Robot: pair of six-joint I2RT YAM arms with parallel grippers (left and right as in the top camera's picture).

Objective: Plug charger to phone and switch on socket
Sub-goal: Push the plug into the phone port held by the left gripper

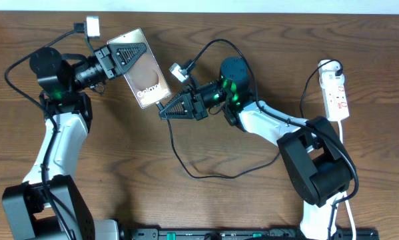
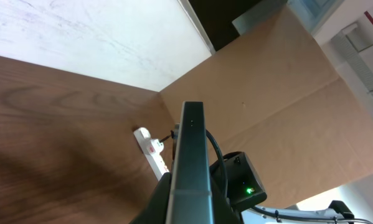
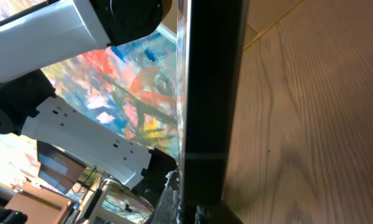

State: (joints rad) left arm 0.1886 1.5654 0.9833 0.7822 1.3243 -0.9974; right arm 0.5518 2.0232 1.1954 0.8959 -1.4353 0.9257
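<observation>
The right tool (image 1: 164, 111) had its fingers drawn nearly together. It appeared to pinch the plug end of the charger (image 1: 186, 167), though the tip itself was too small to make out. From that grip the thin black cable dropped to the counter (image 1: 119, 153) and ran in a loose loop back toward the right arm.

The fingertips pointed at the lower short edge of the phone (image 1: 146, 73) and sat just beside it. The right wrist view showed that edge as a dark bar very close in. Whether the tip had met the port could not be told.

The left tool (image 1: 136, 52) was clamped across the phone's upper end. It held the phone clear of the counter, face up and slanted, with the "Galaxy" lettering showing.

To do the insertion well, the plug probably needed lining up squarely with the port along the phone's long axis. A short, straight push would then suit, with the left arm bracing against it. A skewed approach risked the tip skating off the edge or twisting in the pinch. The slack in the cable looked ample, so drag seemed unlikely.

The socket (image 1: 336, 90) lay well apart at the counter's far right, beyond the right arm, its switch not yet attended.
</observation>
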